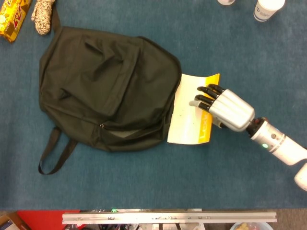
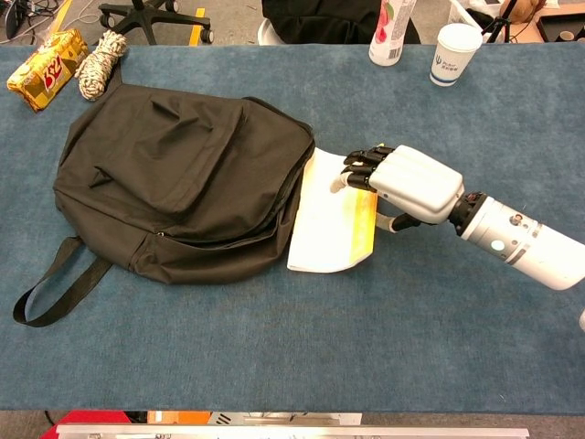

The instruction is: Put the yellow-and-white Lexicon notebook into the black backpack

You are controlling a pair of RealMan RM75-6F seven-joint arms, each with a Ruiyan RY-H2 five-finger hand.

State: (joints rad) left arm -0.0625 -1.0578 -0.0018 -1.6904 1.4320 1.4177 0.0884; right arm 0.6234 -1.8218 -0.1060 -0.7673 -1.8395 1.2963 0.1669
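The right hand [image 1: 225, 106] lies palm-down with its dark fingers [image 2: 361, 167] flat on the yellow-and-white Lexicon notebook [image 1: 191, 111], closing on its right edge; the fingers sit close together, the notebook's edge between them and the thumb. The notebook's left edge is tucked against or under the side of the black backpack [image 1: 108, 88], which lies flat left of centre on the blue desk [image 2: 292, 347]. A paper cup [image 2: 454, 53] stands by the far right edge; a rope bundle [image 2: 102, 62] and a yellow packet [image 2: 46, 68] sit at the far left corner.

Red lettering is seen on the yellow snack packet [image 1: 11, 18] and a small blue logo on the paper cup [image 2: 453, 52]; neither can be read.
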